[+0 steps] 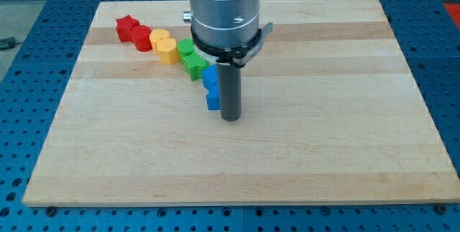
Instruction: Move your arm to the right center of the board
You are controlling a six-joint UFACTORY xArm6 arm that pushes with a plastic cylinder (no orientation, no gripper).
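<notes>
My tip rests on the wooden board near its middle, a little left of centre. It stands right beside the lower blue block, at its right side, close or touching. An upper blue block sits just above that one. From there a line of blocks runs up to the view's left: two green blocks, two yellow blocks, a red cylinder and a red star.
The arm's grey and white body hangs over the board's top middle and hides part of it. A blue perforated table surrounds the board on all sides.
</notes>
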